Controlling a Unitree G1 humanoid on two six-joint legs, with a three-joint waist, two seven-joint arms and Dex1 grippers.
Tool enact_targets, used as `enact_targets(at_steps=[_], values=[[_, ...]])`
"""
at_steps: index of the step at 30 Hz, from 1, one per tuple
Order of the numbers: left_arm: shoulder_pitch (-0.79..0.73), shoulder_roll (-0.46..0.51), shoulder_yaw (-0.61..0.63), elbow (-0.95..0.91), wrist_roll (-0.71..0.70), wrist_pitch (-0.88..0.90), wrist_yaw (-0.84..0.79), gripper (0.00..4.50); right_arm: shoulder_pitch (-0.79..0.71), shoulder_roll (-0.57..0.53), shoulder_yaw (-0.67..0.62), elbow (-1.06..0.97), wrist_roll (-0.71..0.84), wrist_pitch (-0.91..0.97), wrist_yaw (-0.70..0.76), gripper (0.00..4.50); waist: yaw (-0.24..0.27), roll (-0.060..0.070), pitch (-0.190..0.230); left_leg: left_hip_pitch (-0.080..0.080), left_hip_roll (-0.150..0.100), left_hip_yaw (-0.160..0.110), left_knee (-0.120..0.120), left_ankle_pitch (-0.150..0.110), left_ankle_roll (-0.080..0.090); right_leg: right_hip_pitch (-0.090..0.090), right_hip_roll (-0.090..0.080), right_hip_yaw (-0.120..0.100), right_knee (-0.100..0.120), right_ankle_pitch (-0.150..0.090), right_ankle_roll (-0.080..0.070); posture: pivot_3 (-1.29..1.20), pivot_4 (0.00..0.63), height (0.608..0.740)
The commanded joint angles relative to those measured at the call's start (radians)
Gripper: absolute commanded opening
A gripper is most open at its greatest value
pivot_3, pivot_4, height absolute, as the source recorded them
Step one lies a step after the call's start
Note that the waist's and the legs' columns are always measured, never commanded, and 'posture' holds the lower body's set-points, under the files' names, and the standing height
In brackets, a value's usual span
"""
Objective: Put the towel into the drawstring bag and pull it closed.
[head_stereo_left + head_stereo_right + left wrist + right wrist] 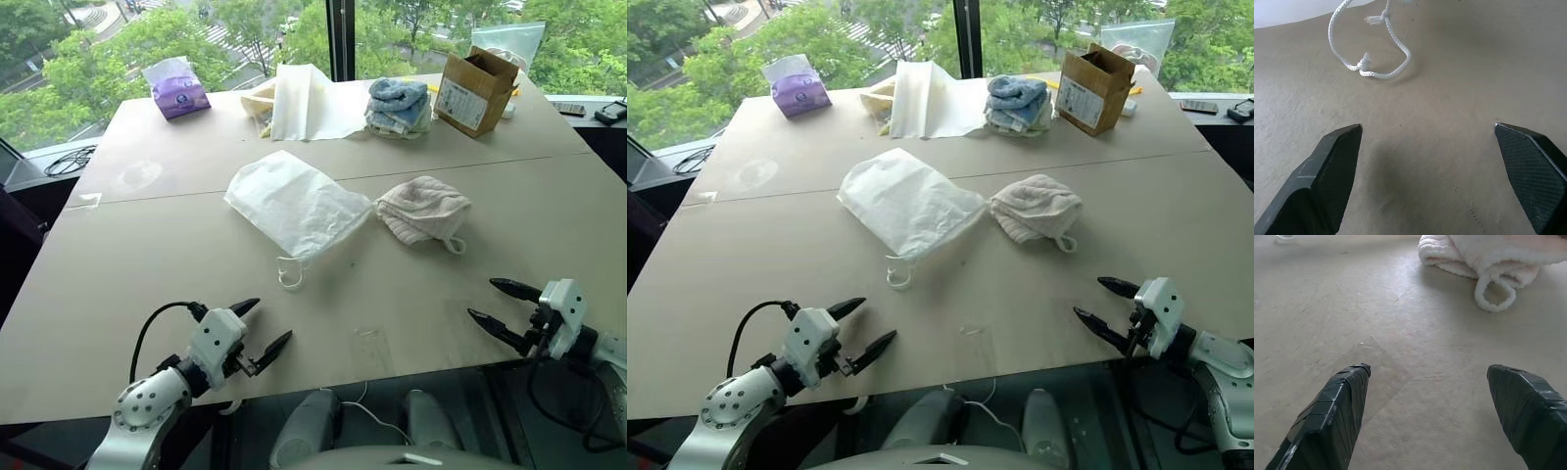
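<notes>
step in hand, as judged: the opening approach; nothing is grasped yet, and towel and bag lie apart from both grippers on the desk (147, 294).

how it is best done, left to right:
- left gripper (262, 327): fingers spread wide, empty, held low at the near desk edge. the cord loop (1371, 54) lies just ahead of it. the bag mouth would best be pinched by one layer only, near the cord, so that the opening is lifted rather than pressed flat.
- drawstring bag (294, 203): flat and wrinkled at mid-desk, its mouth and cord turned toward the near edge. its far right corner is touching or just beside the towel; which one cannot be told.
- towel (423, 208): bunched, to the right of the bag, its small loop (1492, 293) pointing to the near side. the bunched body is likely a surer hold than the loop.
- right gripper (502, 305): fingers spread wide, empty, near the right desk edge, aimed toward the towel.

count:
- purple packet (175, 88): one, far left.
- flat cream-white sheet (306, 101): one, far middle.
- stack of blue towels (399, 106): one.
- cardboard box (474, 90): one, open, far right.
- drawstring bag: one. towel: one. grippers: two.
</notes>
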Motion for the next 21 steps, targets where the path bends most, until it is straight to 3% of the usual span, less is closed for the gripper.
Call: enact_targets(at_steps=[1,17,21], values=[[-0.009,-0.004,-0.019,-0.030,0.003,0.025,-0.006,4.46,0.007,-0.009,-0.036,-0.047,0.024,-0.005,-0.001,4.08,0.000,0.000,0.000,0.000,0.000,0.000,0.000,0.000,0.000,0.000,0.000,0.000,0.000,0.000,0.000,0.00,0.150,0.740],[-0.039,0.008,0.014,-0.080,-0.074,0.098,-0.058,4.46,-0.002,0.008,-0.024,-0.075,0.041,0.008,-0.027,4.08,0.000,-0.004,0.004,-0.002,0.000,-0.002,0.003,0.000,0.000,-0.001,0.000,-0.002,0.000,0.000,0.000,0.00,0.150,0.740],[-0.044,-0.013,0.030,-0.123,-0.147,0.136,-0.057,4.46,-0.016,0.017,-0.014,-0.066,0.041,0.006,-0.023,4.08,0.000,-0.004,0.004,-0.003,0.000,-0.002,0.003,0.000,0.000,-0.001,0.000,-0.002,0.001,0.000,0.000,0.00,0.150,0.740]])
